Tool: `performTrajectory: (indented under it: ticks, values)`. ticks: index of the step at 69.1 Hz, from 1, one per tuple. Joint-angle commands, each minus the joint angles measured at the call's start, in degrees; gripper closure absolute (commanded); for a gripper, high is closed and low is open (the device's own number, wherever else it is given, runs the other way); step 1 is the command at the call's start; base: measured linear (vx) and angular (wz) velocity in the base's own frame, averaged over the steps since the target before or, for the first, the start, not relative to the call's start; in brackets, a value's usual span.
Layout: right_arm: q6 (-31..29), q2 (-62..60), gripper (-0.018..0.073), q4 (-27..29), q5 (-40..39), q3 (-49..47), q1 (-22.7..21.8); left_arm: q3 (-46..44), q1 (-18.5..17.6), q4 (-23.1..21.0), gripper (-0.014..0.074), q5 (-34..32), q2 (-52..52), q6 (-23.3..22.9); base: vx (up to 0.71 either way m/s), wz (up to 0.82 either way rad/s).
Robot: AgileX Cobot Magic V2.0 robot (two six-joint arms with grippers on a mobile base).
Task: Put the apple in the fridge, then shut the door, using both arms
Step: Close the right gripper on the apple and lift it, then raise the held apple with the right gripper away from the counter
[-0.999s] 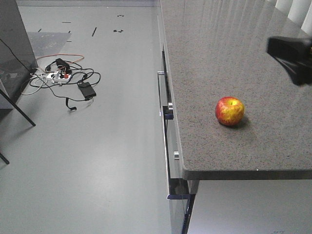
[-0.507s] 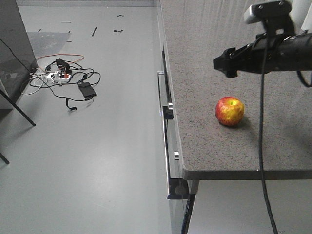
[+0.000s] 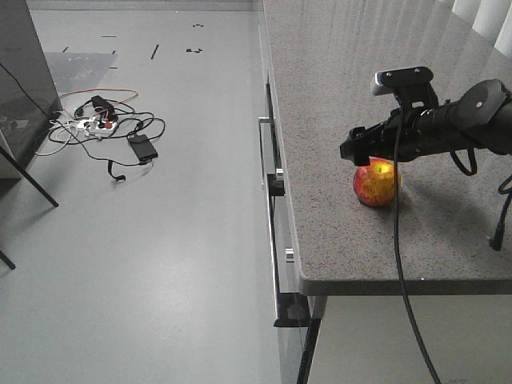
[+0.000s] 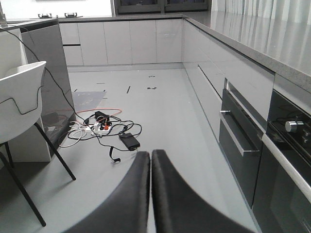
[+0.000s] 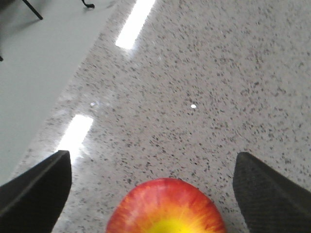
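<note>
The apple (image 3: 378, 186), red with yellow patches, rests on the speckled grey counter (image 3: 344, 80) near its front left corner. My right gripper (image 3: 354, 151) hovers just over the apple, reaching in from the right on a black arm with a cable hanging down. In the right wrist view the right gripper (image 5: 151, 162) is open, its two fingers wide apart on either side of the apple (image 5: 167, 208), not touching it. The left gripper (image 4: 150, 154) is shut and empty, held above the floor. The fridge and the door are out of view.
Drawer fronts with metal handles (image 3: 265, 152) run down the counter's left side. A tangle of cables and a power strip (image 3: 104, 128) lies on the floor. A dark-sided counter (image 3: 24, 72) and a white chair (image 4: 19, 97) stand at the left, an oven (image 4: 286, 145) at the right.
The right arm came in from the right and dropped down until its open gripper sits over the apple. The apple has not moved.
</note>
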Motion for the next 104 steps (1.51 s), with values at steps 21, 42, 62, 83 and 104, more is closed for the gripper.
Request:
performTrajectory:
  ticks: [21, 42, 62, 83, 104]
  values:
    - [6.3, 0.7, -0.0063, -5.4, -1.1, -2.0, 0.0, 0.9, -0.1, 0.0, 0.0604, -4.0, -0.9, -0.4, 0.0, 0.0]
    - [8.0, 1.9, -0.002, -8.2, 3.1, -2.0, 0.0, 0.9, -0.1, 0.0, 0.0604, -4.0, -0.9, -0.4, 0.0, 0.0]
    - [8.8, 1.0, 0.0197, -9.3, 3.7, -2.0, 0.0, 0.9, -0.1, 0.0, 0.0604, -4.0, -0.9, -0.4, 0.0, 0.0]
    - [8.8, -10.0, 0.0459, -9.1, 2.2, -2.1, 0.0, 0.9, -0.1, 0.0, 0.0604, -4.0, -0.9, -0.4, 0.0, 0.0]
    - [8.8, -29.3, 0.0486, -9.0, 11.6, -1.9, 0.0, 0.9, -0.1, 0.0, 0.0604, -4.0, -0.9, -0.4, 0.0, 0.0]
